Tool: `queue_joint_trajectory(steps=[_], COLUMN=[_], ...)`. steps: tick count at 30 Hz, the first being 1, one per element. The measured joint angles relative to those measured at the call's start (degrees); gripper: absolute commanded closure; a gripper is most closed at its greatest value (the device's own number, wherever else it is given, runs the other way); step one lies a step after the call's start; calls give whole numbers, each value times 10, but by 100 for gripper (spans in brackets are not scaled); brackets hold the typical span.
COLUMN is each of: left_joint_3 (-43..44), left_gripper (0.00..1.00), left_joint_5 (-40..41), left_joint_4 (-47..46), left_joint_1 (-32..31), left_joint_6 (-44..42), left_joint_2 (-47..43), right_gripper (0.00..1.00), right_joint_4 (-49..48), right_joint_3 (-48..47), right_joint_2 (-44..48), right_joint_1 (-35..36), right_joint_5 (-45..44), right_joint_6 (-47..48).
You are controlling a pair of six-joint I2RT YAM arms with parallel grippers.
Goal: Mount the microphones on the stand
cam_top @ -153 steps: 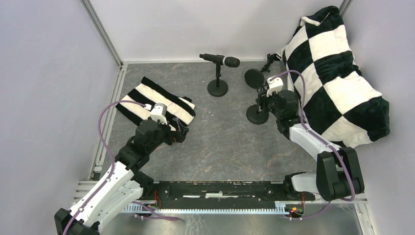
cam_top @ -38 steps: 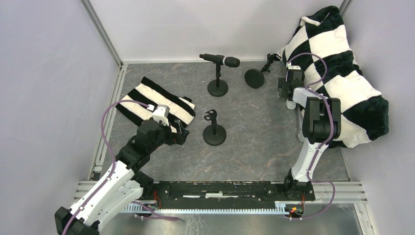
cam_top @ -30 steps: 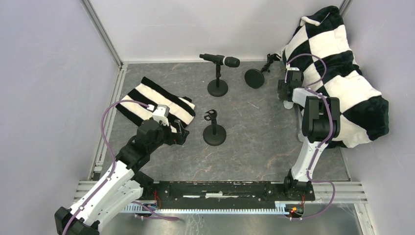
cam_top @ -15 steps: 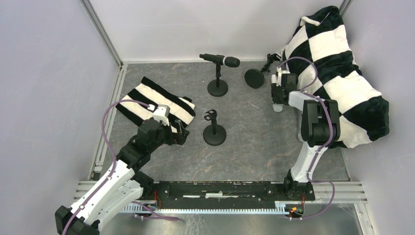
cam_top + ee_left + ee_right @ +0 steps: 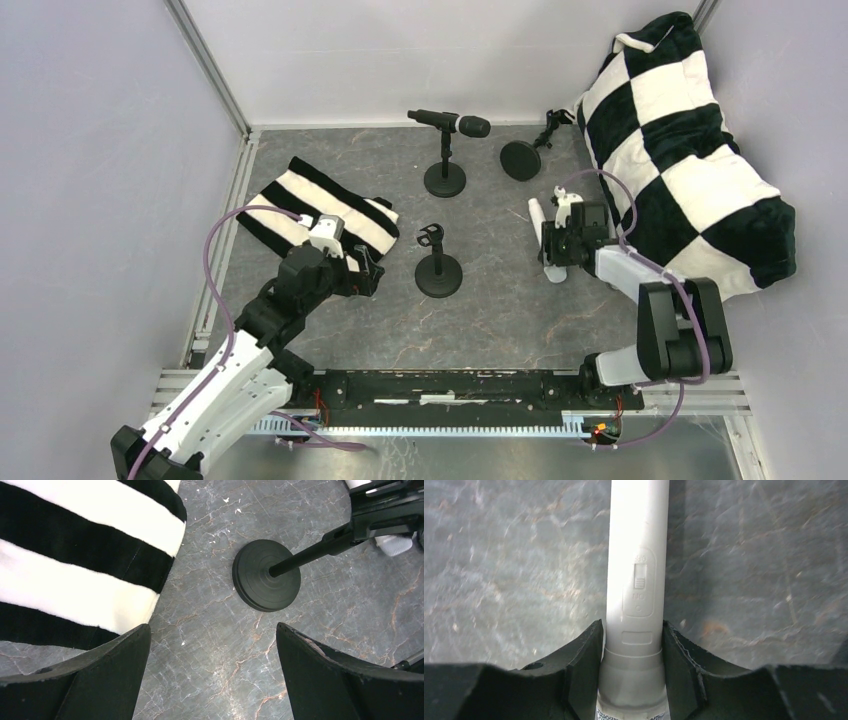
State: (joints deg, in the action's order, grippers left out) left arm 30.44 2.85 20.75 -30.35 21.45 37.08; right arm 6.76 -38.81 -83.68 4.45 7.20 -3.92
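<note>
My right gripper (image 5: 552, 245) is shut on a white microphone (image 5: 536, 214), held low over the stone floor right of centre. In the right wrist view the white microphone (image 5: 638, 575) runs straight up between the fingers (image 5: 586, 650), switch side showing. An empty upright stand (image 5: 438, 272) with its clip (image 5: 430, 236) stands at centre. A black microphone (image 5: 452, 123) sits clipped on the back stand (image 5: 444, 180). A third stand (image 5: 520, 160) lies tipped at the back. My left gripper (image 5: 366, 270) is open, with the centre stand's base (image 5: 266, 575) ahead of it.
A black-and-white striped cloth (image 5: 325, 210) lies at the left, right beside my left gripper. A large checkered blanket (image 5: 690, 160) fills the back right corner. Grey walls and a metal rail (image 5: 215, 250) bound the floor.
My right gripper has closed on the white microphone at the checkered blanket's edge and carried it forward and left toward the centre. The left arm has not moved.
</note>
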Motion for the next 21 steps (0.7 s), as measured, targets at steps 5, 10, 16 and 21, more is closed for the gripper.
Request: queue_joint_trajectory(steps=[5,10,16,21], left_joint_3=[0,0,0,0], left_gripper=[0,0,0,0], left_joint_5=[7,11,14,14], left_joint_4=[1,2,2,1], left_joint_1=[0,0,0,0], left_joint_6=[0,0,0,0], left_joint_2=[-14,-15,-16,-17], right_gripper=[85,85,65,44], right_joint_4=[35,57,85,109], right_joint_3=[34,34,34,31], right_joint_2=[54,61,60,55], right_joint_1=[38,110,182,218], right_joint_5=[14,35,57,51], right_joint_6=[14,55,109,141])
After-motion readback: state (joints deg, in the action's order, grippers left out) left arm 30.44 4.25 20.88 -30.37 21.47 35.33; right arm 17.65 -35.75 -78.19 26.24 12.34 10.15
